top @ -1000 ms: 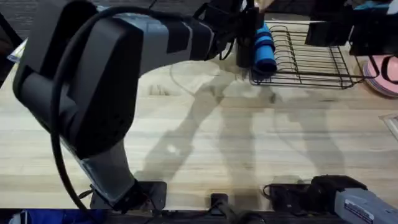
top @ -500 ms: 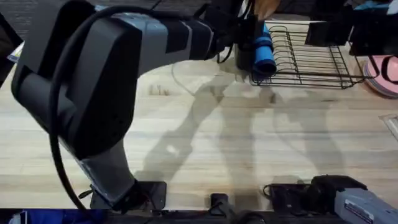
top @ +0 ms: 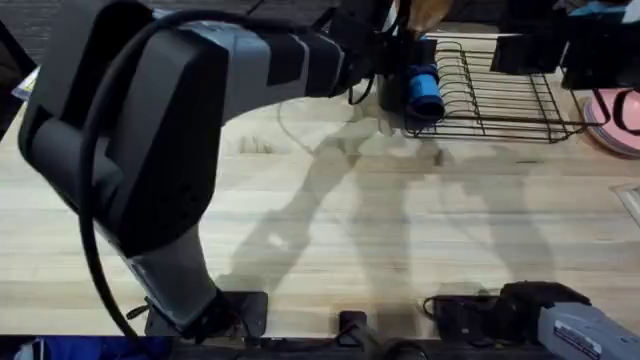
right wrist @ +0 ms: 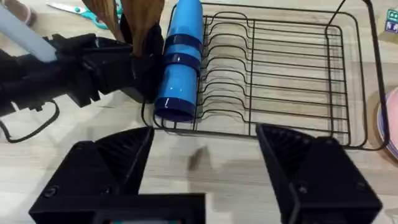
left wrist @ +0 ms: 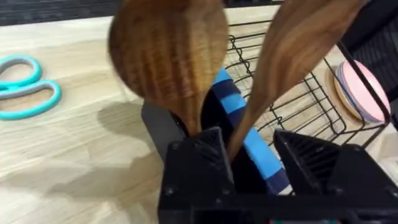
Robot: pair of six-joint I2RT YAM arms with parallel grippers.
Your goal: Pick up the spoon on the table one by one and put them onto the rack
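Note:
Two brown wooden spoons stand in the black utensil cup [left wrist: 158, 127] at the near end of the wire rack [top: 500, 95]. The rounder spoon [left wrist: 168, 56] leans one way and the long spoon [left wrist: 298, 43] the other. My left gripper [left wrist: 252, 165] hovers right at the cup, open, with the long spoon's handle passing between its fingers against one finger [left wrist: 202, 155]; a gap shows on its other side. In the right wrist view the spoons [right wrist: 142, 18] stick up behind the left gripper [right wrist: 106, 59]. My right gripper [right wrist: 202, 180] is open and empty, held high near the rack's right end.
A blue cylinder [top: 425, 92] lies in the rack beside the cup. Teal scissors [left wrist: 28, 84] rest on the table past the cup. Pink plates [top: 618, 120] sit right of the rack. The left arm [top: 150, 130] looms large over the table's left half.
The left gripper has edged over the cup, covering more of the blue cylinder. The long spoon's bowl has come further into view above it. The right arm has not moved.

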